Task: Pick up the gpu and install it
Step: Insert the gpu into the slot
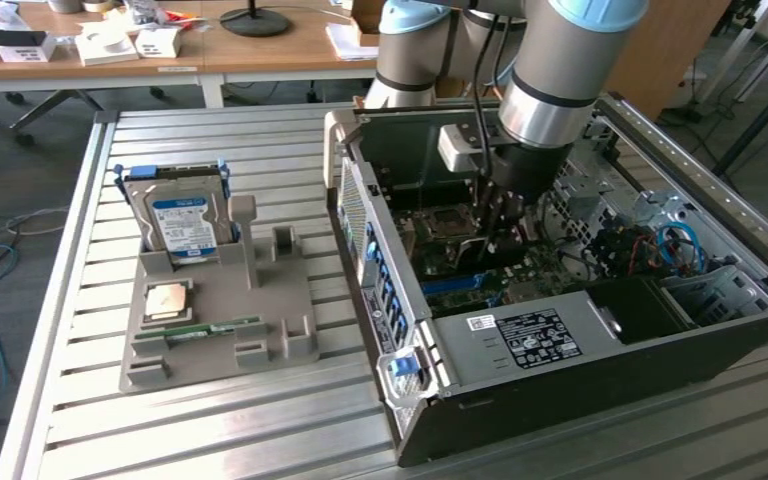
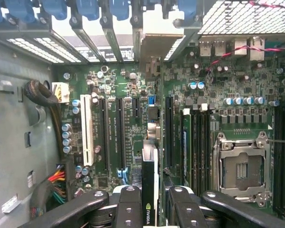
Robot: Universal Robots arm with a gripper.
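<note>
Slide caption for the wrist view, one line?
Hand holds the gpu edge-on over the motherboard, above its expansion slots.

The gpu [image 2: 148, 171] stands on edge, square to the motherboard [image 2: 114, 90], seen from above as a thin dark strip with a small green logo. It runs parallel to the motherboard's long black slots, its silver bracket end at the board's rear edge. The gripper [image 2: 152, 199] clamps its near end. Whether it is seated cannot be told.
</note>
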